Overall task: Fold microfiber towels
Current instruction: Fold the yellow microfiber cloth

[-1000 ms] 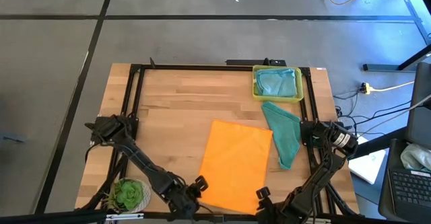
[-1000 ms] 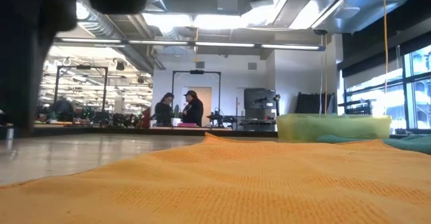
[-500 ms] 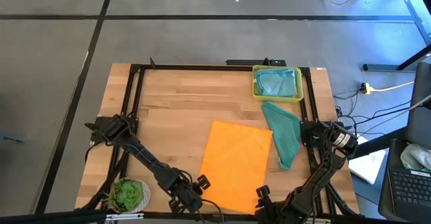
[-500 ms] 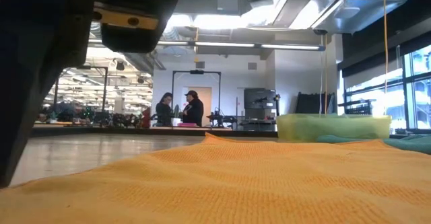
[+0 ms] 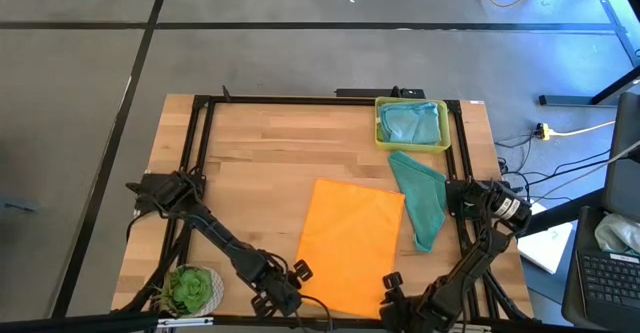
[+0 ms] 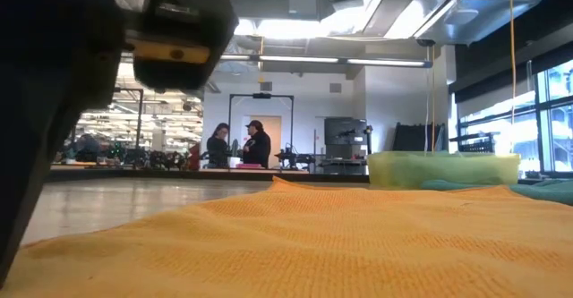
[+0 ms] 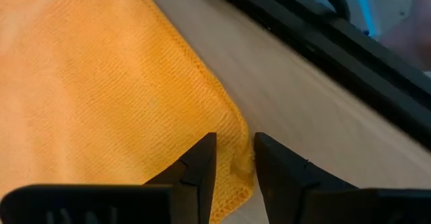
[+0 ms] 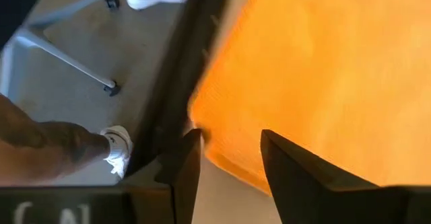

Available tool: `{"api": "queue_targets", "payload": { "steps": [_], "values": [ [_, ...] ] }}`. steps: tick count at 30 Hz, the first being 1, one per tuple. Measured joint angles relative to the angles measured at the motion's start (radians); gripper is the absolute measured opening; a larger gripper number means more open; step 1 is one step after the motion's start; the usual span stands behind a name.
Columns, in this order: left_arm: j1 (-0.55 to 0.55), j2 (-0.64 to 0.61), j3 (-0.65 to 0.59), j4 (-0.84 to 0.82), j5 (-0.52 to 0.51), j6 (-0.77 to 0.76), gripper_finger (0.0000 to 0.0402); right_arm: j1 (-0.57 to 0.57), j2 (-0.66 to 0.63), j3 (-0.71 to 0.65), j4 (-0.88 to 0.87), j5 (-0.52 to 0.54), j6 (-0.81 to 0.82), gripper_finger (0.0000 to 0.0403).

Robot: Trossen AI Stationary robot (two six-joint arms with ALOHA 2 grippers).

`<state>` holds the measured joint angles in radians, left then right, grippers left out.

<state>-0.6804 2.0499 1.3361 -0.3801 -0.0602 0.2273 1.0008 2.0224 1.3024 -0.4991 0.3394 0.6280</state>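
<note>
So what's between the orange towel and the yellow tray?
High view: the teal towel partly fills the gap between the orange towel and yellow tray; the rest is bare table.
</note>
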Motion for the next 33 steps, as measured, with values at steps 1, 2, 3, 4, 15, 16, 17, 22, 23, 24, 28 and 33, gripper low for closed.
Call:
{"api": "queue_targets", "payload": {
  "steps": [1, 2, 3, 4, 15, 16, 17, 22, 23, 24, 28, 33],
  "values": [
    [0.001, 0.006, 0.001, 0.004, 0.002, -0.001, 0.0096, 0.000, 0.000, -0.018, 0.012, 0.000, 0.006, 0.0152],
    [0.000, 0.011, 0.001, 0.006, 0.003, -0.007, 0.0096, 0.000, 0.001, -0.032, 0.022, 0.000, 0.021, 0.0147],
    [0.000, 0.013, 0.002, 0.006, 0.001, -0.007, 0.0096, 0.000, 0.001, -0.040, 0.032, 0.001, 0.027, 0.0141],
    [0.000, 0.013, 0.002, 0.006, -0.002, -0.008, 0.0096, 0.000, 0.000, -0.043, 0.035, 0.001, 0.028, 0.0136],
    [-0.001, 0.005, 0.003, 0.010, -0.121, -0.011, 0.0082, 0.002, 0.001, -0.008, 0.079, -0.037, -0.005, 0.0070],
    [0.000, 0.005, 0.003, 0.010, -0.120, -0.014, 0.0077, 0.003, 0.001, -0.007, 0.096, -0.047, -0.005, 0.0065],
    [-0.001, 0.005, 0.003, 0.010, -0.121, -0.015, 0.0071, 0.004, 0.001, -0.006, 0.109, -0.054, -0.004, 0.0060],
    [-0.001, 0.005, 0.003, 0.010, -0.121, -0.027, 0.0038, 0.007, 0.001, -0.006, 0.119, -0.072, -0.003, 0.0040],
    [0.000, 0.005, 0.003, 0.009, -0.122, -0.039, 0.0031, 0.008, 0.001, -0.006, 0.118, -0.072, -0.003, 0.0038],
    [0.000, 0.005, 0.003, 0.009, -0.121, -0.044, 0.0023, 0.008, 0.001, -0.006, 0.117, -0.073, -0.002, 0.0036],
    [0.000, 0.005, 0.004, 0.008, -0.121, -0.071, 0.0003, 0.008, 0.001, -0.006, 0.124, -0.072, -0.001, 0.0031],
    [0.000, 0.005, 0.004, 0.008, -0.120, -0.086, 0.0003, 0.011, 0.001, -0.007, 0.181, -0.072, -0.003, 0.0031]
  ]
}}
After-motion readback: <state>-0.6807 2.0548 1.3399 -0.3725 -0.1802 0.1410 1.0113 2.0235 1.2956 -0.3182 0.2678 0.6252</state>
